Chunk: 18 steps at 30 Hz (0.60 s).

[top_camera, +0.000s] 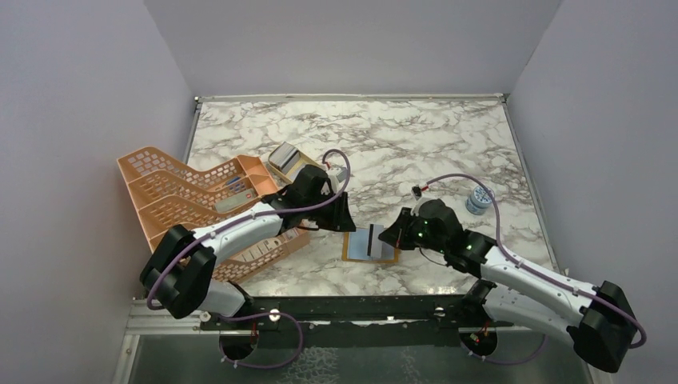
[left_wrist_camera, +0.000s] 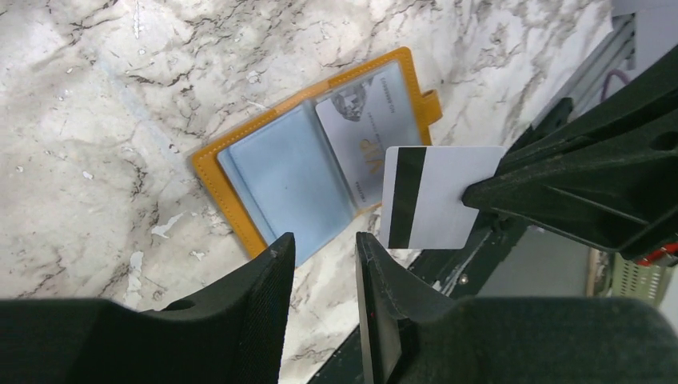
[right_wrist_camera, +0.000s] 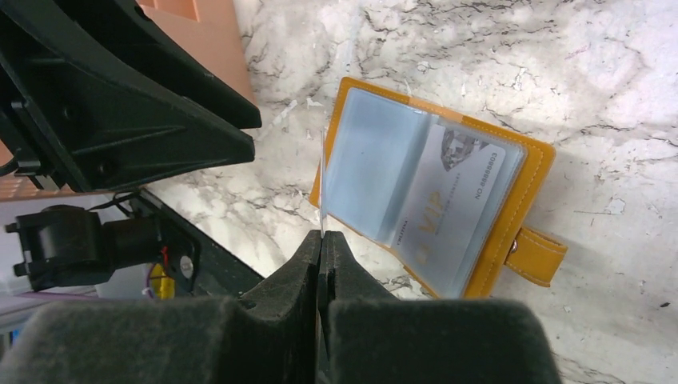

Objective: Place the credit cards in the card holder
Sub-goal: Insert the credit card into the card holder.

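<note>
One open card holder (top_camera: pixel 370 245), we note in top view, sits at table's (top_camera: pixel 416 136) 6 o'clock. Left wrist: left gripper (left_wrist_camera: pixel 324 272) apart, empty; striped card (left_wrist_camera: pixel 436 196) approx at holder's 4 o'clock. Right wrist: right gripper (right_wrist_camera: pixel 321 240) clamped on that card (edge-on), w/ VIP card (right_wrist_camera: pixel 448 196) pocketed.

The marble table (top_camera: pixel 416 136) is carrying an open wallet (top_camera: pixel 360 248), lying flat near its front edge. A peach rack (top_camera: pixel 172 192) is sitting at the left, a tan dish (top_camera: pixel 280 170) just behind it. A small blue-and-white container (top_camera: pixel 480 199) is standing at the right.
</note>
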Tool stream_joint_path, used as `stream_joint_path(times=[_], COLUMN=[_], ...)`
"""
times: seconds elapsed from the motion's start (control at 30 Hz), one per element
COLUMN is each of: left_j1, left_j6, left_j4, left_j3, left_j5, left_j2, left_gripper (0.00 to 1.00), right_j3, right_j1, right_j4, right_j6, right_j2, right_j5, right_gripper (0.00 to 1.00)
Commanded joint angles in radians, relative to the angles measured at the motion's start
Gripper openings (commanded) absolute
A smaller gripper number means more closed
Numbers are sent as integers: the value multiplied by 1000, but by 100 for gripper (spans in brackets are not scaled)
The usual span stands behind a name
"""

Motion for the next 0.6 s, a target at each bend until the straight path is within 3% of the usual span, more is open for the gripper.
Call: stream_joint_path(times=[0.0,0.57], left_j1=[-26,-37], left_j6=[73,89], left_j4=[-35,21], left_j3=[54,-6], left_j5=[-108,-123], left_j2=[54,132], left_gripper=[35,35], right_j3=[54,118], right_j1=[-1,-140], right_j4=[-22,19], right_j6=[-53,-150], right_j2=[58,265], right_j5=[-2,-245], right_gripper=[1,1])
